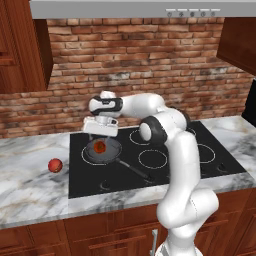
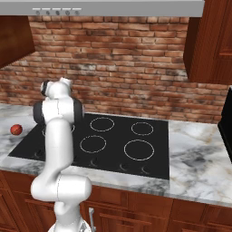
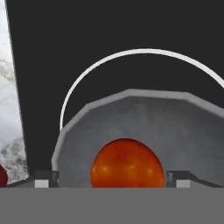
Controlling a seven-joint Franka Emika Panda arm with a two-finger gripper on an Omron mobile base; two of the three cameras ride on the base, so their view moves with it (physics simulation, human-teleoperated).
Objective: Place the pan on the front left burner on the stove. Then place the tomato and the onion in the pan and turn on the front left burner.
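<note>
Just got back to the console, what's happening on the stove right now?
The pan sits on the stove, on the big front left ring. The tomato lies in the pan, and the gripper hangs just above it with its fingers spread to either side, apparently not clamped on it. The onion is on the marble counter, left of the stove, not yet in the pan.

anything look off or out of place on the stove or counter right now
Nothing stands out. The pan sits level on the big front left ring with the tomato inside, under the open gripper. The onion rests on the counter.
</note>
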